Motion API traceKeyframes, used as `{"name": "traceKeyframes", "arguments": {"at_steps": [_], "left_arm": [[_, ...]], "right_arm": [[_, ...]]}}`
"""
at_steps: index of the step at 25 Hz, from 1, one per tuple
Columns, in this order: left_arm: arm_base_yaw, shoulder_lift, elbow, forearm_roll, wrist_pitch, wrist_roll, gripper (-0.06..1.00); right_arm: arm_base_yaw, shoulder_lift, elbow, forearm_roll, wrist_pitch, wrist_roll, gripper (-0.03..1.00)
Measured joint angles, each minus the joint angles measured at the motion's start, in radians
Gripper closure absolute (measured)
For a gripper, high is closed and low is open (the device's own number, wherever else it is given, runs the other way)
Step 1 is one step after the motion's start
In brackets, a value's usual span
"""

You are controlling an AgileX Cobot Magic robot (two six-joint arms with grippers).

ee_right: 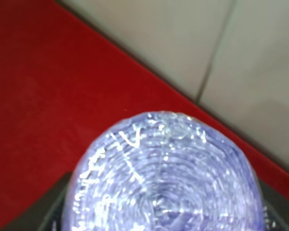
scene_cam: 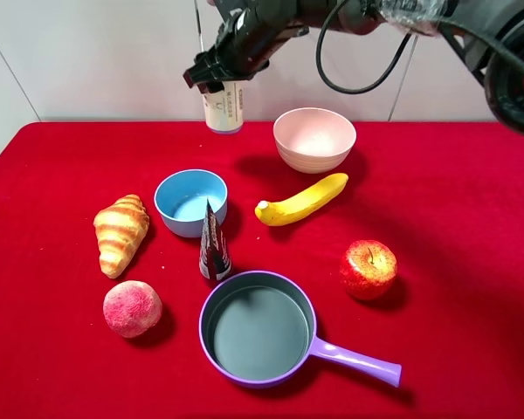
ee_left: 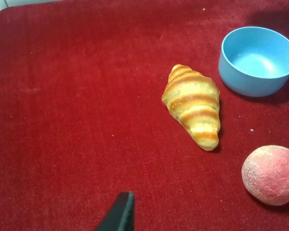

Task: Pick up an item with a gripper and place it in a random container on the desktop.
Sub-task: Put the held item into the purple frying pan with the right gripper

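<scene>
The item, a small roll (scene_cam: 224, 109) with a beige label, is upright at the back edge of the red desktop (scene_cam: 454, 218), left of the pink bowl. My right gripper (scene_cam: 220, 77) reaches across from the upper right and is shut on the roll's top. Whether the roll touches the cloth I cannot tell. In the right wrist view its crinkled lavender top (ee_right: 166, 178) fills the lower middle of the frame between dark finger parts. The lavender pan (scene_cam: 260, 332) with its purple handle (scene_cam: 358, 360) lies empty at the front middle. Only one black fingertip (ee_left: 119, 214) of my left gripper shows, over bare cloth.
A blue bowl (scene_cam: 190, 202) and a dark cone packet (scene_cam: 213, 246) stand between roll and pan. A pink bowl (scene_cam: 314, 138), banana (scene_cam: 301, 200) and apple (scene_cam: 368, 269) are to the right. A croissant (scene_cam: 120, 232) and peach (scene_cam: 132, 308) are to the left.
</scene>
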Motion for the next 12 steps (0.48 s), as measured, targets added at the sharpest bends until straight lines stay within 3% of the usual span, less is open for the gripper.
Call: {"name": "traceKeyframes", "arguments": {"at_steps": [6,12], "left_arm": [[0.0,0.0,0.0,0.0,0.0,0.0,-0.04],[0.0,0.0,0.0,0.001,0.0,0.0,-0.04]], "right_arm": [[0.02,-0.049,0.0,0.003,0.066,-0.005,0.5],[0.034,-0.16,0.142,-0.002,0.029,-0.007,0.51]]}}
